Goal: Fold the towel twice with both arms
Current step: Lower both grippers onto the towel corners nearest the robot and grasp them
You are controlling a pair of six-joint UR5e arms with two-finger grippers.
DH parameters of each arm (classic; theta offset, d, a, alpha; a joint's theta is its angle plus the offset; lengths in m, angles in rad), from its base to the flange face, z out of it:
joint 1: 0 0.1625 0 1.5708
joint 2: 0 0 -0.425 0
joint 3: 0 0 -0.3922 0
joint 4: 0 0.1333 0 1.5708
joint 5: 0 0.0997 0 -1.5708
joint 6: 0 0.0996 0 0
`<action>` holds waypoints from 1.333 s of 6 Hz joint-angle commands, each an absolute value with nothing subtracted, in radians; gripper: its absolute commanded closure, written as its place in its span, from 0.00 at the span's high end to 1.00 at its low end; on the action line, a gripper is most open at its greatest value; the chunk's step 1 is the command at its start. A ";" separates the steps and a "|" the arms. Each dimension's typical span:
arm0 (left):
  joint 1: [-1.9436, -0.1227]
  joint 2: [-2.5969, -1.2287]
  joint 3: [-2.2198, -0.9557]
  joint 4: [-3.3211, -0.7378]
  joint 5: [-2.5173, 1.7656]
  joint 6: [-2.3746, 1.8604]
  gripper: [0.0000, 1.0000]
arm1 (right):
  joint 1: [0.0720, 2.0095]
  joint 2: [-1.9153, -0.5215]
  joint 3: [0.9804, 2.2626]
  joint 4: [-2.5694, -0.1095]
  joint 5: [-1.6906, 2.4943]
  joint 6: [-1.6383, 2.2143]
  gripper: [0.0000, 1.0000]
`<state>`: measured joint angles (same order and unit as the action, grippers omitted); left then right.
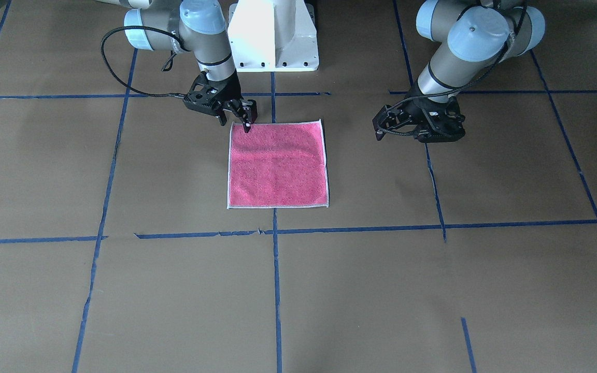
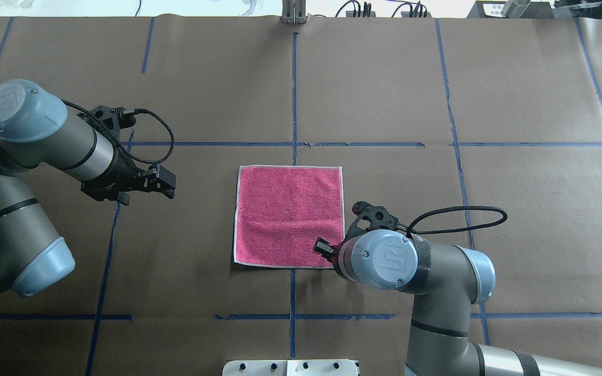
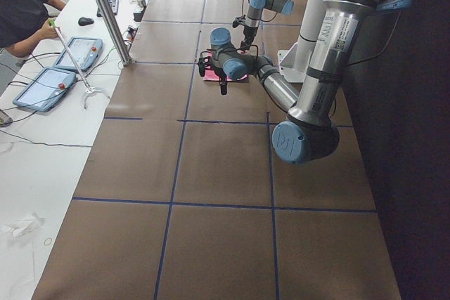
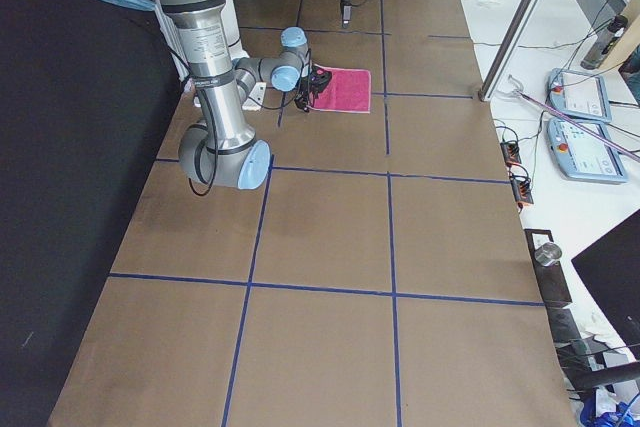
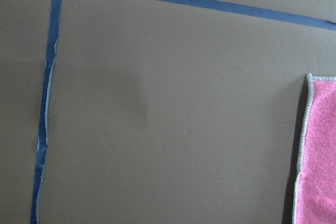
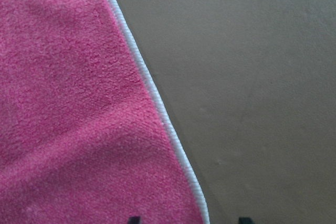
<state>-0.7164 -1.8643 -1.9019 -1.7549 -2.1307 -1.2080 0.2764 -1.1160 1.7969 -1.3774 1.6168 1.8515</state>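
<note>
Right claw (image 1: 236,123) is spread and empty, straddling the hem at the robot-side right corner of the towel (image 1: 278,166), which lies flat, pink up, mid-counter (image 1: 433,285). Left claw (image 2: 161,184) (wide open) sits well off the towel's left edge, so the right arm is nearer.

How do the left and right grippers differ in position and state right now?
The right gripper is at a robot-side corner of the towel, while the left gripper hangs over bare table, clear of the towel. The right gripper's fingertips stand apart, straddling the hem; the left gripper is wide open. Both are black, and neither has lifted the towel, which lies flat, pink face up.
</note>
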 commanded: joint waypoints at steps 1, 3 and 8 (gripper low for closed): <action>-0.716 -1.864 -1.908 -1.753 -2.131 -1.209 1.00 | 0.276 -1.115 1.798 -1.378 1.617 1.852 0.46; -0.716 -1.867 -1.908 -1.753 -2.132 -1.219 1.00 | 0.275 -1.117 1.801 -1.378 1.618 1.888 0.03; -0.510 -1.945 -1.888 -1.743 -1.998 -1.521 1.00 | 0.301 -1.124 1.852 -1.382 1.647 1.884 0.00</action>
